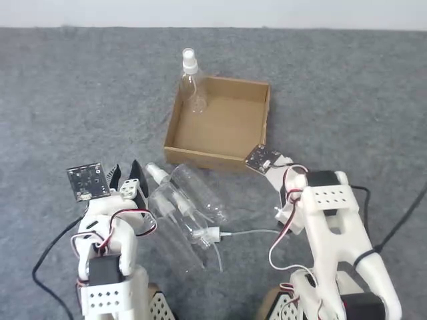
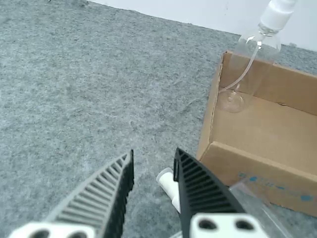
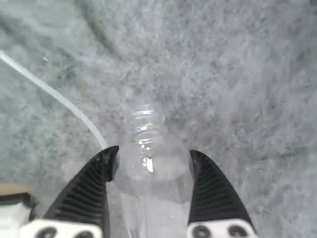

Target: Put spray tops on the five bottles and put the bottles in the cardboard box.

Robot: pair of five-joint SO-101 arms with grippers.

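Felt-like grey carpet covers the table (image 1: 60, 93). Toward its near edge, the left gripper (image 2: 153, 157) hangs with its ribbed wedge fingers spread, one pale and one black, pinching nothing. A white spray top (image 2: 167, 184) lies just beside the black finger. To its right, a heap of clear plastic bottles (image 1: 190, 197) lies on its side, and a loose spray head (image 1: 212, 233) with a thin dip tube rests at the heap's near end. Further right along the near edge, the right gripper (image 3: 152, 154) straddles an uncapped bottle (image 3: 143, 126) with a threaded neck. Its black fingers seem to press the rounded shoulders. Farther back, mid-table, sits the shallow square cardboard box (image 1: 213, 159), with one capped bottle (image 1: 192, 80) upright in its far-left corner.
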